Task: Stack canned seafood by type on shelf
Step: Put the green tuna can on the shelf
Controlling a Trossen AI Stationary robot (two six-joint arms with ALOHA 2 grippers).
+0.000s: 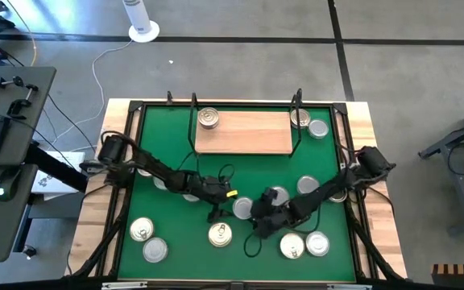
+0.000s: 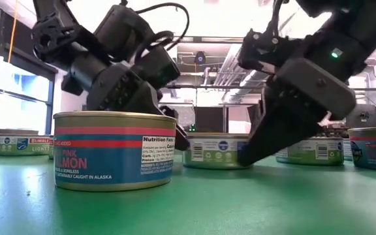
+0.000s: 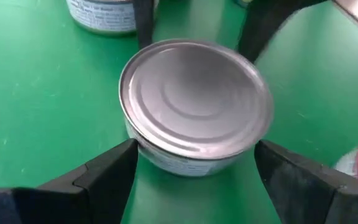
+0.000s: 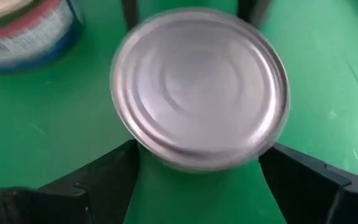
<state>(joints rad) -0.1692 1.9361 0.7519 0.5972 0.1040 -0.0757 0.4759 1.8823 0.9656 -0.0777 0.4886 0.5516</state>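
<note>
A: Left gripper (image 3: 194, 180) — jaws spread, straddling a silver-lidded can (image 3: 196, 99). Fingers (image 3: 104, 177) sit either side of the can wall; no squeeze that I can make out. Not holding yet.

B: Right gripper (image 4: 197, 180) the same?

A: Same posture. Open, a plain-lidded can (image 4: 199, 87) between its fingers, nothing clamped. From above, both grippers are low on the mat (image 1: 329, 258), near its middle, facing each other across the same can (image 1: 242, 208).

B: Both on one can — that's the worry.

A: My read too. One arm should take it and the other back off, or the fingers will collide. Whichever grips: centre the can, close level on the side wall below the rim, lift straight.

B: Where does it go?

A: Shelf (image 1: 248, 133) at the far side of the mat. One gold-lidded can (image 1: 209, 118) already sits at its left end; two more cans stand just off its right end. Silver lid, so start or join a silver stack, apart from the gold one.

B: Others loose?

A: Several, scattered along the near half of the mat.
</note>
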